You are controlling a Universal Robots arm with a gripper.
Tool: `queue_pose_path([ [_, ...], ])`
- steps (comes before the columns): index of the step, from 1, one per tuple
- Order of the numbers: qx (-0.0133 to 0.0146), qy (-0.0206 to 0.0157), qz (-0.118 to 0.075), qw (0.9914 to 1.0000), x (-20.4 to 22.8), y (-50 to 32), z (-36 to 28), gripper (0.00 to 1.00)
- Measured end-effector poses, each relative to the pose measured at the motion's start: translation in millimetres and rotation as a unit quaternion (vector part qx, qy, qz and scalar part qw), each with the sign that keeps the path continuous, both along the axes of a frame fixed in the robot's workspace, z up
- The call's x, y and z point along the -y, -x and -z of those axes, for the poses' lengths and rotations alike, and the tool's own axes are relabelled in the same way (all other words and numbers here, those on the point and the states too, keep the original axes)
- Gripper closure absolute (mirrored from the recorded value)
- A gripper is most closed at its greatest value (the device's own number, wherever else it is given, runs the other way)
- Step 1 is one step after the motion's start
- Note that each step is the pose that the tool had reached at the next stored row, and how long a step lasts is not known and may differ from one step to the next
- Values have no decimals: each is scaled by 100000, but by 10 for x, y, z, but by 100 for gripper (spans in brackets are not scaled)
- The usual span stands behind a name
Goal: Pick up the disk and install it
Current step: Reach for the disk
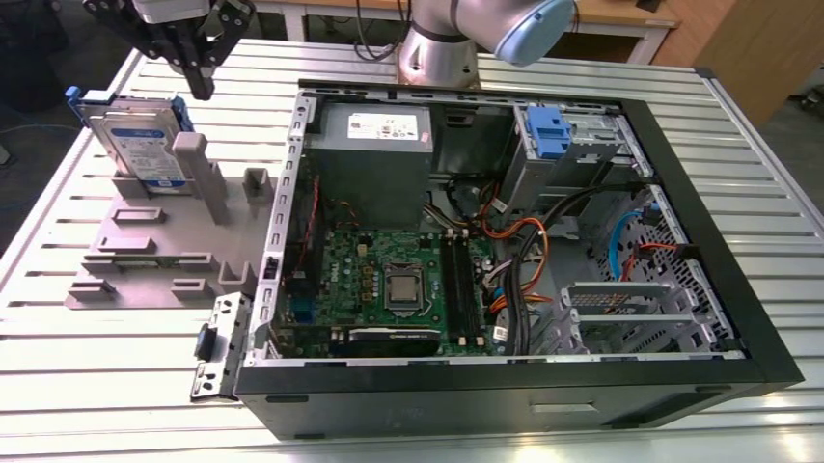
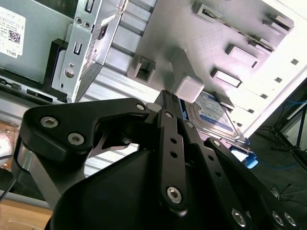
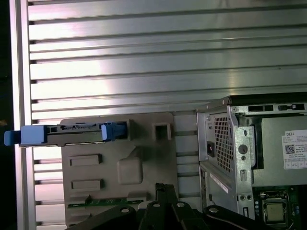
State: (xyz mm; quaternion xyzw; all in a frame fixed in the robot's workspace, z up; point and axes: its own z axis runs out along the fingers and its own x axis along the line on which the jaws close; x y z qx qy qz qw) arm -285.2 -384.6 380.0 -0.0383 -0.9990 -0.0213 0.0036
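Observation:
The disk (image 1: pixel 135 145) stands on edge in a grey holder (image 1: pixel 154 256) on the exterior view's left. It is silver with a white-and-blue label and a blue frame. My gripper (image 1: pixel 203 89) hangs above it, slightly to the exterior view's right, clear of it, its black fingers together and pointing down with nothing between them. In the second wrist view the shut gripper (image 2: pixel 166 98) sits over the holder (image 2: pixel 192 33), with the disk's label (image 2: pixel 213 112) just beyond. The first wrist view has the disk (image 3: pixel 72 134) edge-on, apart from the gripper (image 3: pixel 165 189).
An open black computer case (image 1: pixel 721 289) lies on the slatted metal table (image 1: pixel 116 386), with a motherboard, cables, a grey power supply (image 1: pixel 373 130) and a blue clip (image 1: pixel 547 130) in a far bay. A metal drive cage (image 1: pixel 618 309) sits near the front. The arm's base (image 1: pixel 438 58) stands behind the case.

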Motion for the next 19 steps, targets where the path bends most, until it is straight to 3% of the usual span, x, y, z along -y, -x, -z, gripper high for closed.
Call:
queue_pose_path([
  [8, -3, 0, 4, 100000, -5, 22, 0, 89],
  [12, -1, -1, 1, 100000, -45, 53, 2, 89],
  [19, -1, -5, -1, 100000, -74, 167, 7, 89],
])
